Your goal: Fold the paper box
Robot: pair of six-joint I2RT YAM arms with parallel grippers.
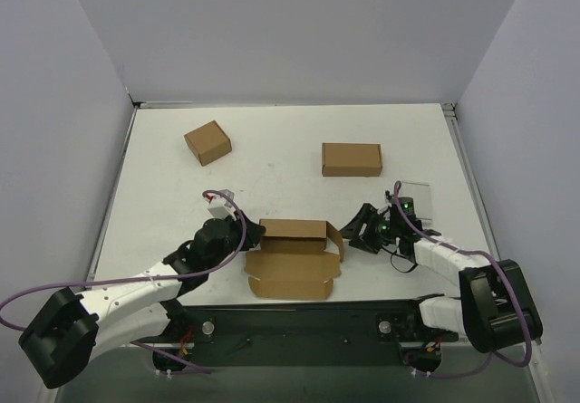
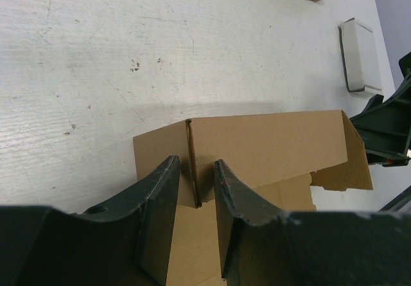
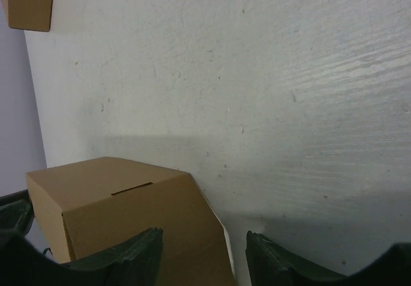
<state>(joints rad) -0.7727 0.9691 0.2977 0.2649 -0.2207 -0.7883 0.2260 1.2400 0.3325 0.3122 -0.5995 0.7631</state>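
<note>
The paper box (image 1: 290, 256) lies partly folded at the near middle of the table, its back wall raised and its front panel flat. My left gripper (image 1: 248, 238) is at its left end. In the left wrist view the fingers (image 2: 160, 189) straddle the thin upright edge of a side wall (image 2: 191, 164), with a gap on each side, so the gripper (image 2: 196, 173) is open. My right gripper (image 1: 355, 233) is at the box's right end. In the right wrist view it (image 3: 204, 250) stands open over a sloping brown panel of the box (image 3: 128, 202).
A small squarish brown carton (image 1: 207, 142) sits at the back left and a longer closed brown box (image 1: 352, 158) at the back right. A flat pale grey case (image 1: 415, 196) lies just behind my right gripper, near the right edge.
</note>
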